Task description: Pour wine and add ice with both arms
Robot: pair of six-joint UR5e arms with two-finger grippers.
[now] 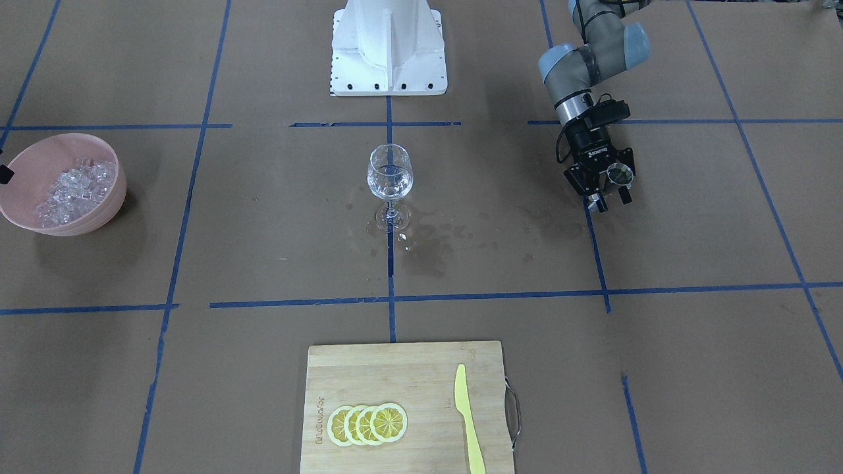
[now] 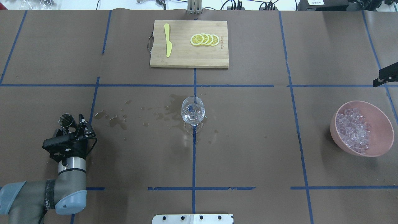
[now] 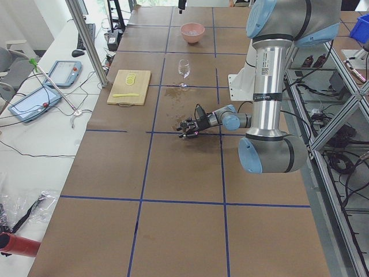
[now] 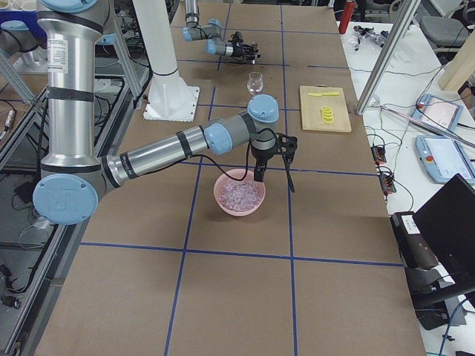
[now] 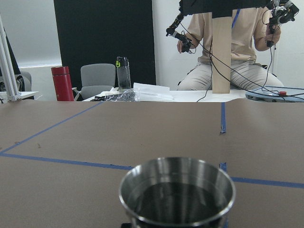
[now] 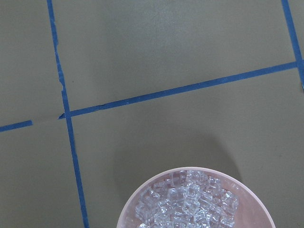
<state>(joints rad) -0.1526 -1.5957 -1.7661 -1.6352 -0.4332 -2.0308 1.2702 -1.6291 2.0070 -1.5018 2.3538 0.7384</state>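
Observation:
A clear stemmed glass (image 1: 389,172) stands at the table's middle, also in the overhead view (image 2: 193,112), with a little clear wine in its bowl. My left gripper (image 1: 612,189) is closing on a small metal cup (image 1: 620,174), standing upright on the table, well away from the glass on my left side (image 2: 66,119). The cup is in the lower middle of the left wrist view (image 5: 176,190); its inside looks dark. The ice (image 2: 354,130) is heaped in a pink bowl (image 2: 381,124). My right gripper (image 4: 260,165) hangs above the bowl; only its edge shows overhead (image 2: 384,75), and its jaws are not readable.
Wet spill patches (image 1: 428,247) lie around the glass foot and toward the left gripper. A wooden board (image 1: 408,368) with lemon slices (image 1: 369,423) and a yellow knife (image 1: 469,421) sits at the far side. The white pedestal (image 1: 388,46) stands at my base.

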